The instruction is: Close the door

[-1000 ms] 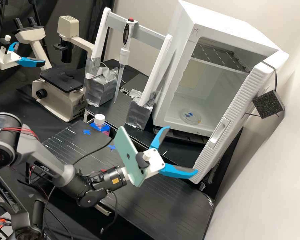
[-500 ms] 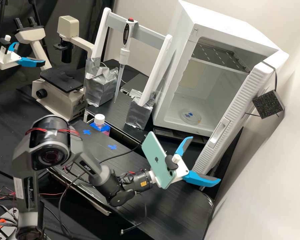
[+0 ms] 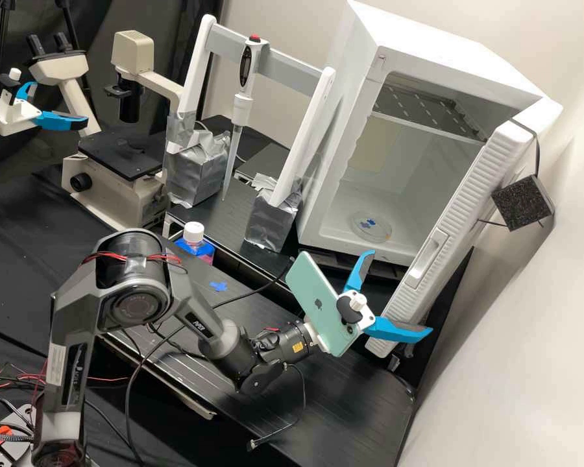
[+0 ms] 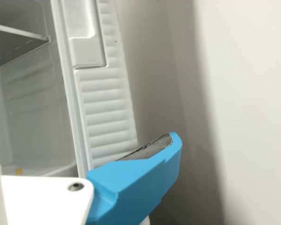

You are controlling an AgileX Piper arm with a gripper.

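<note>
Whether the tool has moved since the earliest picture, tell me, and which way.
Yes. In the high view the tool has shifted right; one fingertip now extends past the right edge of the open door.

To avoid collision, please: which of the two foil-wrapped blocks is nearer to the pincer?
The foil-wrapped block beside the open white cabinet; it stands closer to the pincer, while the other block is by the microscope.

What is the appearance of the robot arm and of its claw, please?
The arm is dark grey with rounded black joints, red wires, black cables and a small yellow label near the wrist. The claw has a white body and two curved, bright blue fingers with grey inner pads.
</note>
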